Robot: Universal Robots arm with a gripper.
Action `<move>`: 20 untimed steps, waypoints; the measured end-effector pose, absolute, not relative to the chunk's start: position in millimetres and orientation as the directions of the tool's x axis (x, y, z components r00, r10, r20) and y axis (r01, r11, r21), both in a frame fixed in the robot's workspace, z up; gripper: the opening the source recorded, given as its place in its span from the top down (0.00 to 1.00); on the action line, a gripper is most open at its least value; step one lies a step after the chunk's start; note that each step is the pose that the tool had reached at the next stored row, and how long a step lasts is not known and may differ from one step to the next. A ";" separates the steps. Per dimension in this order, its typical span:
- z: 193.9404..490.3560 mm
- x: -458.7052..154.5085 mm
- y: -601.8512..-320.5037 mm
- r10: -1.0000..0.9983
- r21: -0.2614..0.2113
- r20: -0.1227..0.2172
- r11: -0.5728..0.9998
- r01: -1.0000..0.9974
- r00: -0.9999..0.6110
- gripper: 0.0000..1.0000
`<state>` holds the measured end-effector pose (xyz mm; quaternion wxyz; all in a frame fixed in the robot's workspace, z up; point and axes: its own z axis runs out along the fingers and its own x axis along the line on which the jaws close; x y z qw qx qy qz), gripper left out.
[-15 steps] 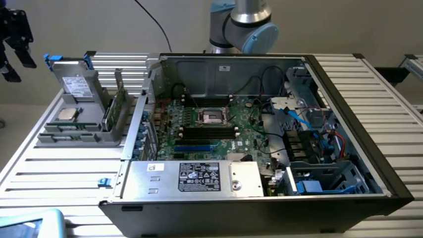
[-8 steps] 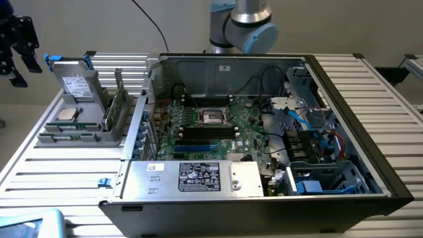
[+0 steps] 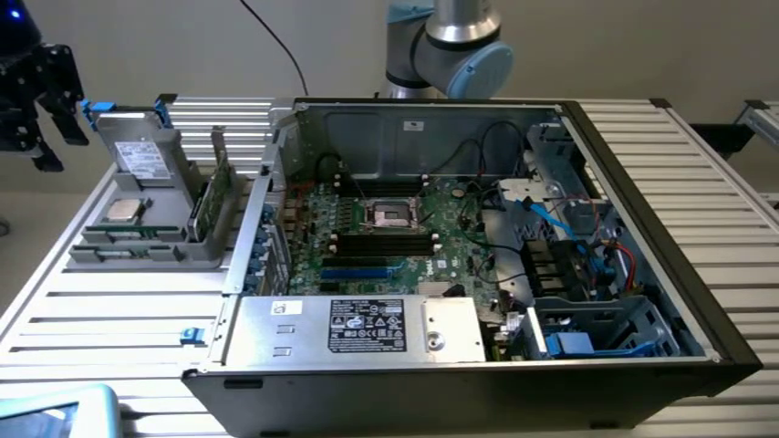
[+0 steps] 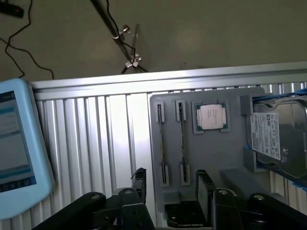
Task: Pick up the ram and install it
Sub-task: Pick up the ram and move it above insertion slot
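The long, narrow, thin green circuit-board ram stick (image 3: pixel 122 234) (image 4: pixel 182 143) stands on its long edge, seen edge-on from the wrist, seated in a slot of the grey plastic holder tray (image 3: pixel 91 256) (image 4: pixel 216 153), just beside the square silver processor chip (image 3: pixel 126 210) (image 4: pixel 211 116).

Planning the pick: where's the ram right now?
The ram sits on edge in a slot of the gray holder, beside the processor, to the exterior view's left of the open computer case.
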<state>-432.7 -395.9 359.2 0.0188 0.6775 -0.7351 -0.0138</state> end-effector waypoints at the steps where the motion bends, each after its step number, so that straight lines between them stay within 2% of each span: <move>1: 357.4 -432.0 -395.9 -0.997 0.046 0.009 0.082 -0.996 -0.081 0.46; 20: 323.9 -423.7 -395.3 -0.997 0.040 0.014 0.079 -0.996 -0.078 0.46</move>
